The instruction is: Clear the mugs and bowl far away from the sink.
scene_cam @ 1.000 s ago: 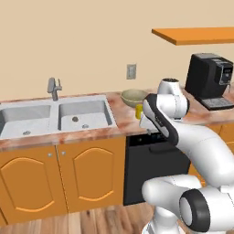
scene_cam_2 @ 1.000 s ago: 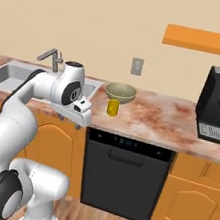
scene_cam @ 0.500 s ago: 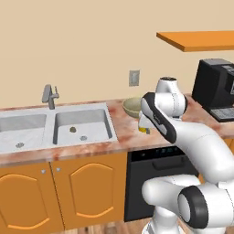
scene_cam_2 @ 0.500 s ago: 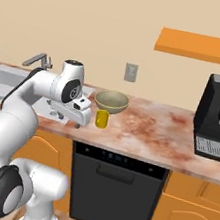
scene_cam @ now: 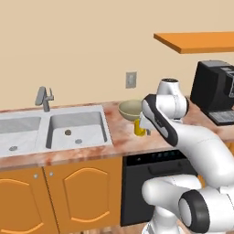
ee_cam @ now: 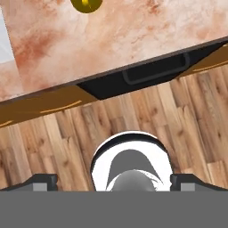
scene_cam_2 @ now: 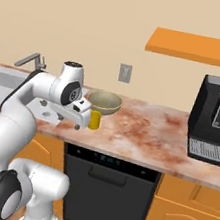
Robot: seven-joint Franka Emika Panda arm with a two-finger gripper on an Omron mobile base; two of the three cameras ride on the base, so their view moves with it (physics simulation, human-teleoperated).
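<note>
- Sink (scene_cam: 55,130): pale double-basin unit set into the reddish marbled counter (scene_cam_2: 143,133), grey faucet (scene_cam: 44,98) behind it; occupies the counter's left end in the left base view, and much of it shows at the left of the right base view.
- Dishwasher (scene_cam_2: 106,192): black front below the counter, directly under the bowl and mug; its handle appears in the hand view (ee_cam: 156,71) beside orange cabinet fronts and wood flooring.
- Coffee machine (scene_cam_2: 215,127): black, at the counter's right end, under an orange shelf (scene_cam_2: 198,48), well apart from the bowl.
- Bowl (scene_cam_2: 104,102): olive-tan, paler inside, upright on the counter just right of the sink, below a wall outlet (scene_cam_2: 125,73).
- Mug (scene_cam_2: 94,120): yellow-looking in both base views, standing just in front of the bowl, near the counter's front edge; in the hand view its rounded yellow form sits at the top edge (ee_cam: 87,4).
- Gripper (ee_cam: 113,180): jaws spread fully wide, holding nothing; fingertips (ee_cam: 42,181) at the lower corners of the hand view. The mug lies far up the view from the jaws, apart from them, with bare counter and the dishwasher edge between.
</note>
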